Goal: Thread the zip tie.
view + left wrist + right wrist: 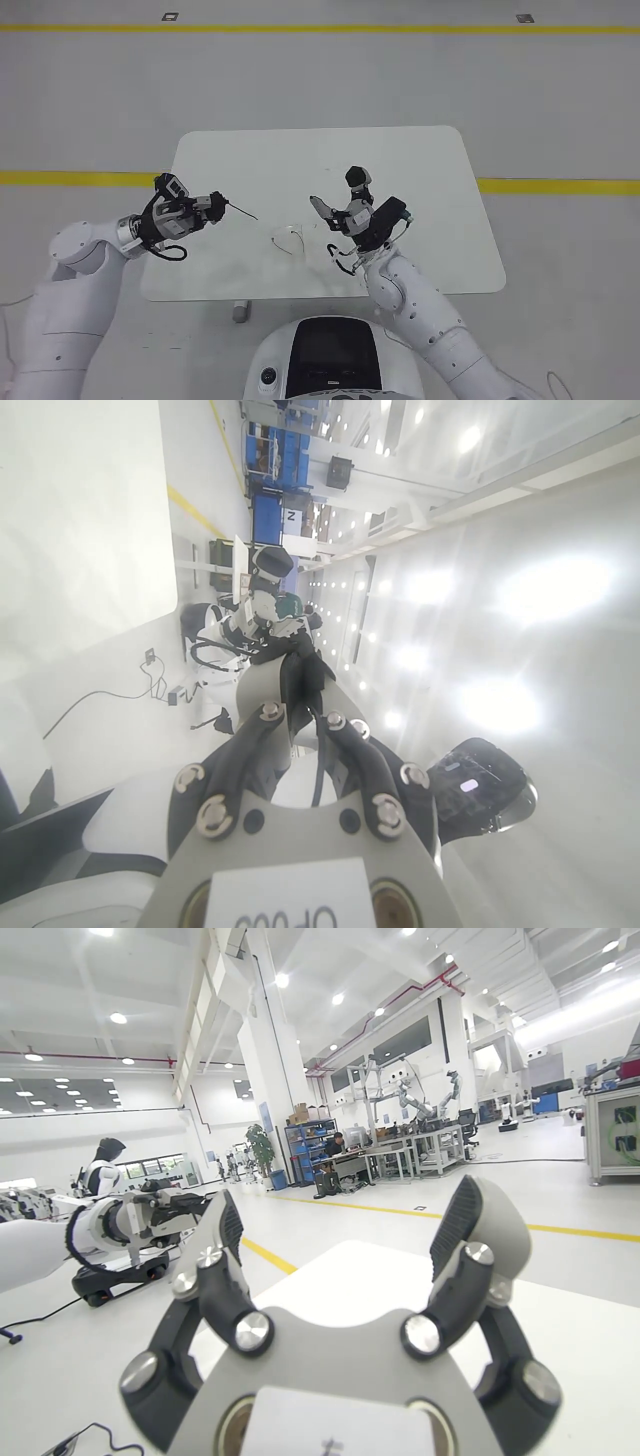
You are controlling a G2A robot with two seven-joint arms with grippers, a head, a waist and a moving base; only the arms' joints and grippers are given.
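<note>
The left gripper (216,206) hangs over the tabletop (420,160) near its left edge, fingers pressed together on a black zip tie (242,211). The thin strip juts from the fingertips toward the middle of the tabletop. The right gripper (337,192) is over the middle, fingers spread wide and holding nothing, well apart from the strip's free end. Between the two, nearer the front edge, lie two thin dark curved strips — what they are cannot be told.
</note>
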